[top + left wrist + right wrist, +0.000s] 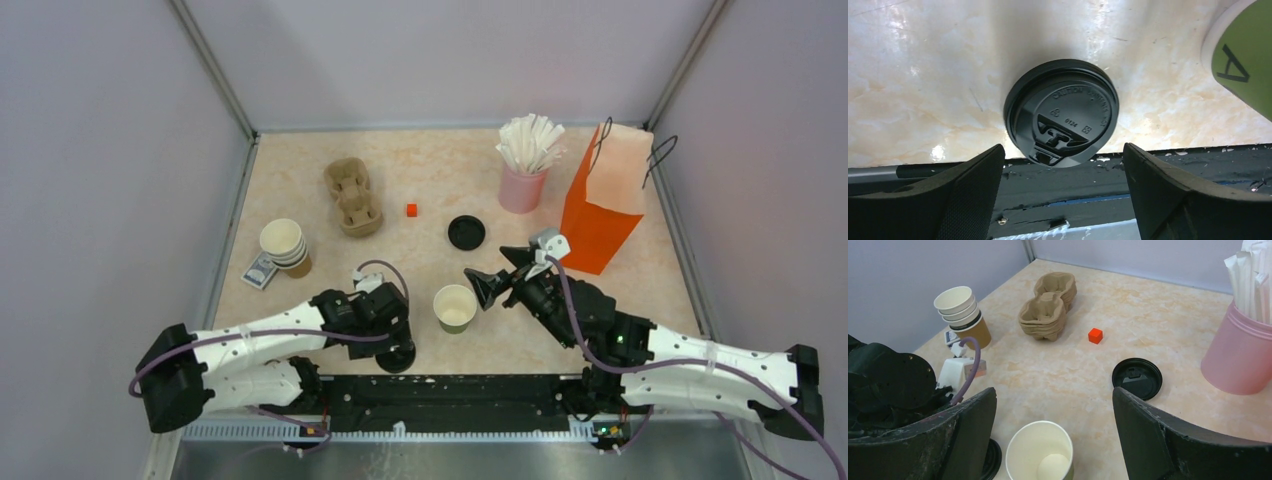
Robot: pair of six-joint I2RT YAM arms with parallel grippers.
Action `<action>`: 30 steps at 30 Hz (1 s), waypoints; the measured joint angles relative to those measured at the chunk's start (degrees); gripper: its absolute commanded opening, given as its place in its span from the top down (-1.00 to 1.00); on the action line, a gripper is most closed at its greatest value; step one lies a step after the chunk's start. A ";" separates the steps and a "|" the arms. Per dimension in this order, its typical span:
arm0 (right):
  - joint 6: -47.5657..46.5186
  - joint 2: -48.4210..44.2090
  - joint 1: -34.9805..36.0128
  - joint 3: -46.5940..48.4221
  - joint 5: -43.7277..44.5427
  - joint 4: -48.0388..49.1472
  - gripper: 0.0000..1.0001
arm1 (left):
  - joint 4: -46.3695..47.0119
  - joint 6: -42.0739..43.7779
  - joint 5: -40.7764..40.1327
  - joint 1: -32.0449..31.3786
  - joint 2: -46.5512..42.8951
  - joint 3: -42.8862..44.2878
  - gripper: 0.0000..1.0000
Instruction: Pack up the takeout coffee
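The olive-tan paper cup [455,307] stands upright near the front middle, cream inside and with no lid on it; it also shows in the right wrist view [1040,455] and at the left wrist view's right edge [1243,60]. One black lid [1062,125] lies flat at the table's near edge, left of the cup [397,355]. My left gripper [1063,195] is open and empty just above this lid. My right gripper [1055,435] is open and empty, held right of and above the cup [500,278]. A second black lid [466,232] lies farther back [1137,378].
An orange paper bag [598,210] stands open at the right back. A pink cup of white straws [524,185] stands beside it. A stack of lidless cups [283,245], brown cup carriers [353,196] and a small red cube [411,210] sit to the left and middle.
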 measured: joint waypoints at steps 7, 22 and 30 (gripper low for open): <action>0.00 0.00 0.00 0.31 0.85 -1.29 -0.67 | -0.02 -1.01 -2.78 -3.45 7.39 4.02 -0.82; 0.07 -2.38 0.00 0.42 1.60 -4.81 -0.65 | -0.09 -0.76 -7.58 -4.39 16.35 6.43 -0.69; 0.13 -4.59 0.00 0.42 2.75 -6.36 -0.65 | -1.07 0.42 -9.33 -4.61 17.05 7.85 -0.35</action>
